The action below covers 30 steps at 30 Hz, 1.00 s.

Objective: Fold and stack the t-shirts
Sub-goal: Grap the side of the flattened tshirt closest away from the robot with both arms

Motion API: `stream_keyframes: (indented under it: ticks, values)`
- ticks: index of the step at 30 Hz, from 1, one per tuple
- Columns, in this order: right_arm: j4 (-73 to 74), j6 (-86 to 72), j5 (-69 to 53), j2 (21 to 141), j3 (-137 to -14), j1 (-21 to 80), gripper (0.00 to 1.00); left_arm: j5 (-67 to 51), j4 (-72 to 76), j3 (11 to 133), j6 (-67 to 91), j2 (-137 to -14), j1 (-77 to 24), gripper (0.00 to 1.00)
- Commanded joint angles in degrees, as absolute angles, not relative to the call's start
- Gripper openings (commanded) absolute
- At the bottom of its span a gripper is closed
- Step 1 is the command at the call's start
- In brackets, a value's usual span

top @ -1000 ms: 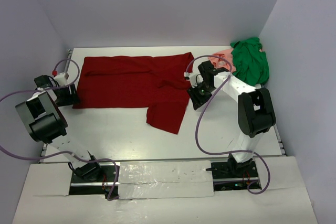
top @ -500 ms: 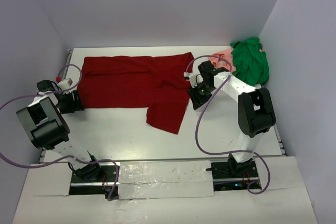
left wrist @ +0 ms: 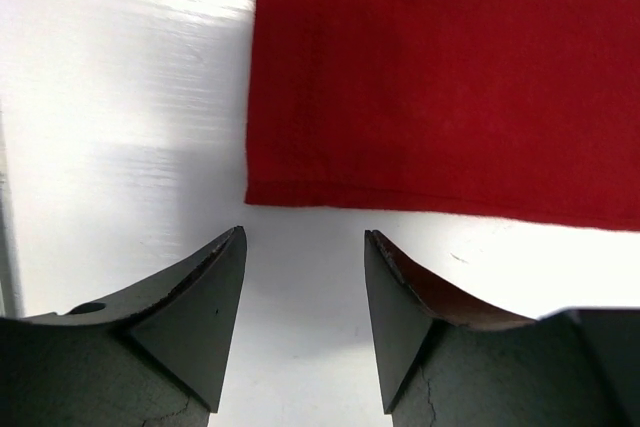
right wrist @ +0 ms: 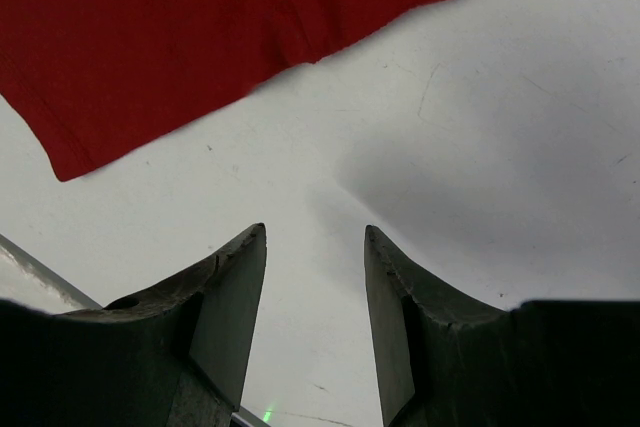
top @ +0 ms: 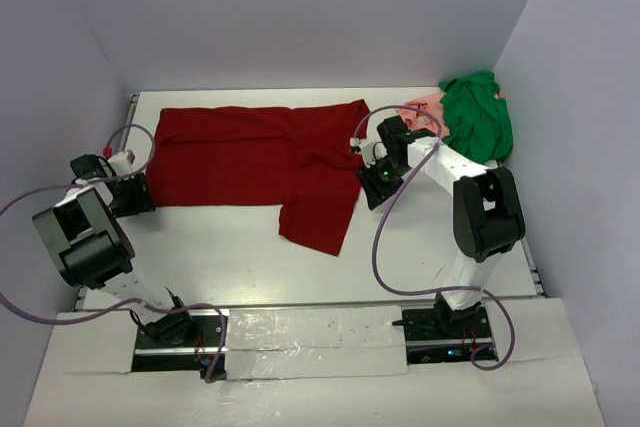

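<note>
From above, the big red shirt lies with its far side folded over on the white surface, reaching from 9 o'clock to the middle. One flap hangs down toward 6 o'clock. The green shirt sits bunched up in the corner at 2 o'clock. The pink shirt peeks out at its 9 o'clock side, touching it. My left tool waits by the red shirt's corner at 9 o'clock. My right tool is just beside the shirt's other edge.

In the left wrist view, the left tool is spread wide with nothing in it. The red shirt's corner lies at 12 o'clock, just past the tips.

In the right wrist view, the right tool is also spread and empty, over bare surface. The red cloth lies near, at 11 o'clock.

I think the job has hardly begun. No shirt is fully folded yet, and no stack is made.
</note>
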<state>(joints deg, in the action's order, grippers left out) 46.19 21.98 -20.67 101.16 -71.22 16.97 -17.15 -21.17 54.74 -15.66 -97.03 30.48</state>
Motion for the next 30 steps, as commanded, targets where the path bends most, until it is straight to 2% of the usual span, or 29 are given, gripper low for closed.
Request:
stream_keyframes:
  ticks: [1, 12, 30]
  values:
    - [46.8, 22.2, -21.4, 99.1, -71.1, 16.8, 0.52, -15.1, -16.5, 53.4, -14.3, -95.9, 30.9, 0.6]
    - [46.8, 22.3, -21.9, 99.8, -71.0, 16.8, 0.52, -18.9, -10.2, 51.9, -12.7, -96.3, 30.9, 0.63]
    - [47.5, 22.5, -21.6, 99.7, -71.2, 16.7, 0.52, -17.6, -7.2, 54.1, -12.5, -102.8, 30.6, 0.59]
